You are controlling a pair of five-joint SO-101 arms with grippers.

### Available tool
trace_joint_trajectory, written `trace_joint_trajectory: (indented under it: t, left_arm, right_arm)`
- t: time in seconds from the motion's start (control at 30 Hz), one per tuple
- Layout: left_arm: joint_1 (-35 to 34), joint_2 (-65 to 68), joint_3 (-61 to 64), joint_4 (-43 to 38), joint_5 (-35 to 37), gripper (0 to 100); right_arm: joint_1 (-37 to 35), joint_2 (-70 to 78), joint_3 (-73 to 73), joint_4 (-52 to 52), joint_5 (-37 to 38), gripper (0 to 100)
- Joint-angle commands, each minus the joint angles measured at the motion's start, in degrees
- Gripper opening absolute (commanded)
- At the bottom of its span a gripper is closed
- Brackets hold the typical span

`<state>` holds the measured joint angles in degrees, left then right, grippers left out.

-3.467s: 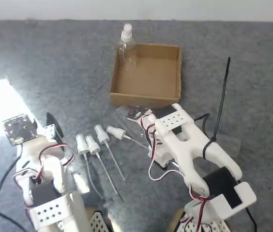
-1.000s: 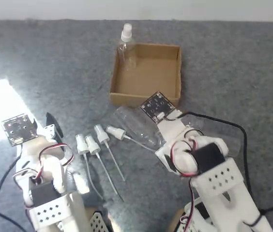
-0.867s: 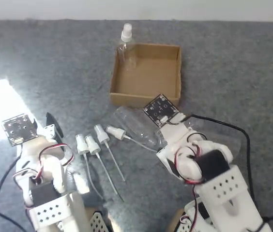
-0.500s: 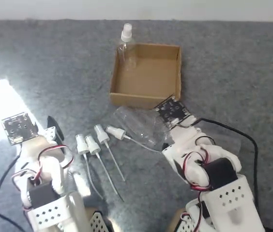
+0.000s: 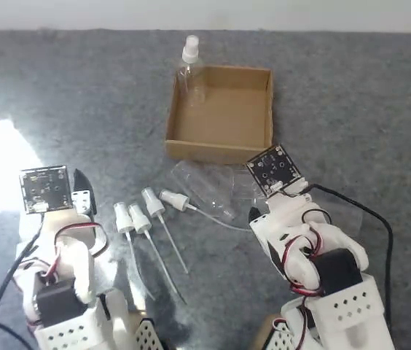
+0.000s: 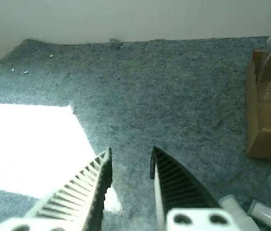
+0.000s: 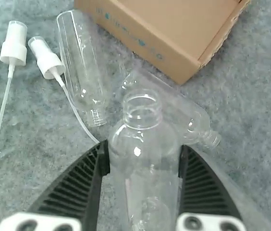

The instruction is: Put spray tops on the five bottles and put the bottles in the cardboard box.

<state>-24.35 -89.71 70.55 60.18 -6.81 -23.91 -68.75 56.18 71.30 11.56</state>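
Right of centre in the high view, my right gripper (image 7: 143,151) clamps a clear bottle (image 7: 142,130), likely light, slick, crushable, below its shoulder; left gripper (image 6: 130,153) gapes empty.

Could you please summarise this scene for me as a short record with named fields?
Box: cardboard box, open, with one capped bottle upright at a back corner.
Loose parts: four spray tops lying on the carpet between the arms.
Right arm: right gripper shut on an uncapped bottle, whose open neck points away from the wrist.
Left arm: left gripper open, holding nothing, above bare carpet.
Waiting: three lying bottles, uncapped, in front of the box.
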Motion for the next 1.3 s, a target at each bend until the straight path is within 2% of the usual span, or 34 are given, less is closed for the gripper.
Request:
trace_joint_trajectory:
  t: [0.0, 0.3, 0.5, 0.73, 0.97, 1.27]
  left_arm:
    - [2.6, 0.0, -7.6, 6.2, -2.8, 11]
    - [7.8, 1.9, -9.4, 12.0, -4.7, 11]
    - [8.1, 17.4, -14.7, 12.4, -4.7, 11]
    - [8.0, 34.4, -22.0, 17.2, -4.0, 13]
    - [7.4, 44.2, -22.7, 17.8, -0.5, 15]
    - [3.3, 57.3, -25.3, 17.5, -0.3, 15]
  right_arm:
    - [1.0, -1.2, -0.5, -1.3, -0.8, 11.7]
    - [1.0, -1.1, -0.3, -1.4, -0.8, 11.7]
    - [1.0, -0.9, -0.3, -1.4, -0.7, 11.7]
    - [1.0, -0.8, -0.3, -1.4, -0.6, 11.7]
    - [1.0, -0.8, -0.3, -1.4, -0.5, 11.7]
    - [1.0, -0.7, -0.3, -1.4, -0.5, 11.7]
